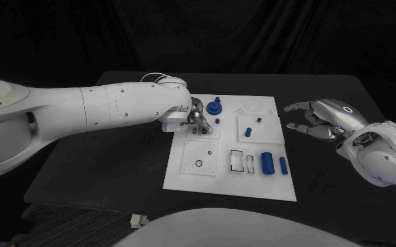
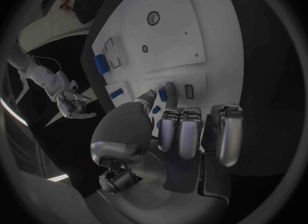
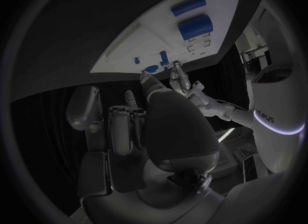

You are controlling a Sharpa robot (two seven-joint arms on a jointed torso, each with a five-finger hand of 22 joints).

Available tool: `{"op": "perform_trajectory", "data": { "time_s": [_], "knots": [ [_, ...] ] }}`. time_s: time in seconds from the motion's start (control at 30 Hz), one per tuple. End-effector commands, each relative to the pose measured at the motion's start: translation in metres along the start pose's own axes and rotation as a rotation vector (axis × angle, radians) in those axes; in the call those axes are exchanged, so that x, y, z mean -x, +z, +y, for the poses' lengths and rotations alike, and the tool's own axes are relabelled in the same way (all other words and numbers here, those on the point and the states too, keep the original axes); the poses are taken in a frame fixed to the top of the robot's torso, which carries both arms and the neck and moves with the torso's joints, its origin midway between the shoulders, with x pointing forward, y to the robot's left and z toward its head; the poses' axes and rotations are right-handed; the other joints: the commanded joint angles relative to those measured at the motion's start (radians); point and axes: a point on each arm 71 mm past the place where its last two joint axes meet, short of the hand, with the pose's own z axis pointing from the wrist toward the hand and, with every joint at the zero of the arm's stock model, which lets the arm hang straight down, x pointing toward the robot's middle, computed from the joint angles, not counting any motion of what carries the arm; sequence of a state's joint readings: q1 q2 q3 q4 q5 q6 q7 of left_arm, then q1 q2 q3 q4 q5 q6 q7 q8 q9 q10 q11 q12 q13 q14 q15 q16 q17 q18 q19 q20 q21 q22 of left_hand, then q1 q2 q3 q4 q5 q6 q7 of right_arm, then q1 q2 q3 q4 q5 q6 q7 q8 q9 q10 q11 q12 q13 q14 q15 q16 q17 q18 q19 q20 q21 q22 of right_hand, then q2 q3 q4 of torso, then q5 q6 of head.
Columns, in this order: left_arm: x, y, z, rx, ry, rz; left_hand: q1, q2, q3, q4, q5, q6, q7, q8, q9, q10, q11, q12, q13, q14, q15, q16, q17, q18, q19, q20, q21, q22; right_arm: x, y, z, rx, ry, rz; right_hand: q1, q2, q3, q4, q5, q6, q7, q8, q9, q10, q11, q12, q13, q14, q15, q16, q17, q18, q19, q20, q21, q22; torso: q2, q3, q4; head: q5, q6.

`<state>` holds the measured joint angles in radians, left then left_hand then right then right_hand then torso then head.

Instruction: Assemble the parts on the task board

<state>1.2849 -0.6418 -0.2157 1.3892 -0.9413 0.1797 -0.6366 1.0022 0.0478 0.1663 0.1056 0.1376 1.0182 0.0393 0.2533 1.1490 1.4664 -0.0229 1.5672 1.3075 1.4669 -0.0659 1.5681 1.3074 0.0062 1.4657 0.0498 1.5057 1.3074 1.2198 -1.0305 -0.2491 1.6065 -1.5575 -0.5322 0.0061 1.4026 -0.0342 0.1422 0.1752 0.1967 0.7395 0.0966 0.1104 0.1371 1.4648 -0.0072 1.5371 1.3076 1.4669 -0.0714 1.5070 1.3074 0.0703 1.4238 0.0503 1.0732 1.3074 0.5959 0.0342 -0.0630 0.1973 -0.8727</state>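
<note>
You have the black table (image 1: 115, 161) before you, with the white task board (image 1: 235, 185) lying flat at its middle; your left arm (image 1: 99, 110) reaches across the table to the board's far left corner, and your right arm (image 1: 373, 152) sits off the board's right edge.

Your left hand (image 1: 191, 116) is held above the board; from its wrist camera a thumb and one finger (image 2: 170, 91) come together on a small blue part (image 2: 163, 95), the other fingers curled back above it; whether the part is truly pinched or merely touched, you cannot tell.

Just beyond that hand stands a round blue knob part (image 1: 214, 107); small blue pegs (image 1: 248, 133) stand between your two hands.

Your right hand (image 1: 317, 122) hovers beside the board's right edge, fingers apart and loosely curled, holding nothing.

Nearer you than the right hand lie a thick blue cylinder (image 1: 266, 163) and, just beside it, a thin blue rod (image 1: 283, 166).
</note>
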Motion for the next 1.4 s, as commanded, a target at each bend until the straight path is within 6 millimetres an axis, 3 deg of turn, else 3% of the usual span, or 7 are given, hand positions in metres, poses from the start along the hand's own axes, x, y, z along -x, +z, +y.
{"op": "perform_trajectory", "data": {
  "time_s": [0.03,0.13,0.23,0.33,0.77,0.9,1.4],
  "knots": [
    [-0.0006,0.0,-0.0037,-0.032,-0.011,-0.007,0.022,0.003,0.008,-0.016,0.03,-0.006,0.0,-0.007,-0.002,0.104,-0.001,0.004,0.263,0.104,-0.002,0.003,0.263,0.018,0.038,-0.004,-0.007,0.206,-0.0011,-0.0011,-0.0009,-0.012,-0.003,0.005,0.001,0.005,-0.002,0.007,0.003,0.008,0.001,0.004,-0.002,0.072,0.007,-0.004,0.227,0.085,0.009,-0.006,0.201,0.021,-0.005,-0.002,-0.003,0.142,0.001,0.0002,0.0018,-0.001,0.0],
    [-0.0004,0.0001,-0.0039,-0.035,-0.014,-0.011,0.047,0.009,0.023,-0.036,0.07,-0.005,-0.003,-0.015,-0.004,0.104,-0.003,0.004,0.263,0.104,-0.004,0.003,0.263,0.018,0.038,-0.005,-0.008,0.207,-0.0012,-0.0013,-0.001,-0.012,-0.003,0.006,0.001,0.005,-0.002,0.007,0.003,0.008,0.001,0.004,-0.002,0.072,0.007,-0.004,0.227,0.085,0.009,-0.006,0.201,0.021,-0.005,-0.002,-0.003,0.142,0.0,-0.0001,0.0019,0.0,0.0],
    [-0.0002,0.0002,-0.0038,-0.035,-0.014,-0.011,0.066,0.014,0.043,-0.054,0.083,-0.007,-0.004,-0.022,-0.005,0.104,-0.004,0.004,0.263,0.104,-0.005,0.003,0.263,0.018,0.038,-0.006,-0.009,0.207,-0.0014,-0.0013,-0.0011,-0.013,-0.003,0.006,0.001,0.005,-0.002,0.007,0.003,0.008,0.001,0.004,-0.002,0.072,0.007,-0.004,0.227,0.085,0.009,-0.006,0.201,0.021,-0.005,-0.002,-0.003,0.142,0.0,-0.0001,0.0012,0.001,0.0],
    [0.0,0.0005,-0.0035,-0.032,-0.014,-0.011,0.088,0.016,0.079,-0.08,0.129,-0.012,-0.003,-0.033,-0.011,0.104,-0.004,0.004,0.263,0.104,-0.006,0.003,0.263,0.018,0.038,-0.008,-0.01,0.207,-0.0016,-0.0013,-0.0012,-0.013,-0.003,0.007,0.001,0.005,-0.002,0.007,0.003,0.008,0.001,0.004,-0.002,0.072,0.007,-0.004,0.227,0.085,0.009,-0.006,0.201,0.021,-0.005,-0.002,-0.003,0.142,0.0,-0.0003,0.001,0.001,0.0],
    [0.0015,0.0011,-0.0015,-0.031,-0.019,-0.016,0.073,0.008,0.159,-0.105,0.203,-0.012,0.001,-0.051,-0.017,0.104,-0.002,0.004,0.263,0.104,-0.003,0.003,0.263,0.02,0.032,-0.006,-0.019,0.204,-0.0025,-0.0015,-0.0018,-0.015,-0.003,0.011,0.0,0.005,-0.002,0.007,0.003,0.009,0.001,0.003,-0.002,0.071,0.007,-0.005,0.226,0.085,0.009,-0.005,0.201,0.021,-0.006,-0.002,-0.004,0.142,0.0,-0.0002,-0.0003,0.001,0.0],
    [0.0012,-0.001,-0.0032,-0.064,-0.034,-0.036,0.051,0.002,0.223,-0.11,0.263,-0.018,0.006,-0.061,-0.017,0.104,0.002,0.004,0.263,0.104,0.0,0.003,0.263,0.021,0.029,-0.003,-0.023,0.204,-0.0035,-0.0016,-0.0019,-0.015,-0.002,0.011,0.0,0.005,-0.002,0.007,0.003,0.009,0.001,0.003,-0.002,0.071,0.007,-0.005,0.226,0.085,0.009,-0.005,0.201,0.021,-0.006,-0.002,-0.004,0.142,0.0,-0.0001,-0.001,0.002,0.0],
    [0.0011,-0.0047,-0.0016,-0.107,-0.05,-0.055,0.03,-0.017,0.307,-0.127,0.329,-0.013,0.01,-0.065,-0.01,0.104,0.005,0.004,0.263,0.104,0.002,0.003,0.263,0.022,0.03,0.0,-0.024,0.206,-0.0053,-0.0026,-0.0033,-0.023,-0.002,0.016,0.0,0.006,-0.001,0.008,0.004,0.009,0.001,0.003,-0.002,0.071,0.007,-0.005,0.226,0.084,0.009,-0.006,0.2,0.021,-0.006,-0.002,-0.005,0.141,0.0,-0.0006,-0.0008,0.002,0.0]
  ]
}}
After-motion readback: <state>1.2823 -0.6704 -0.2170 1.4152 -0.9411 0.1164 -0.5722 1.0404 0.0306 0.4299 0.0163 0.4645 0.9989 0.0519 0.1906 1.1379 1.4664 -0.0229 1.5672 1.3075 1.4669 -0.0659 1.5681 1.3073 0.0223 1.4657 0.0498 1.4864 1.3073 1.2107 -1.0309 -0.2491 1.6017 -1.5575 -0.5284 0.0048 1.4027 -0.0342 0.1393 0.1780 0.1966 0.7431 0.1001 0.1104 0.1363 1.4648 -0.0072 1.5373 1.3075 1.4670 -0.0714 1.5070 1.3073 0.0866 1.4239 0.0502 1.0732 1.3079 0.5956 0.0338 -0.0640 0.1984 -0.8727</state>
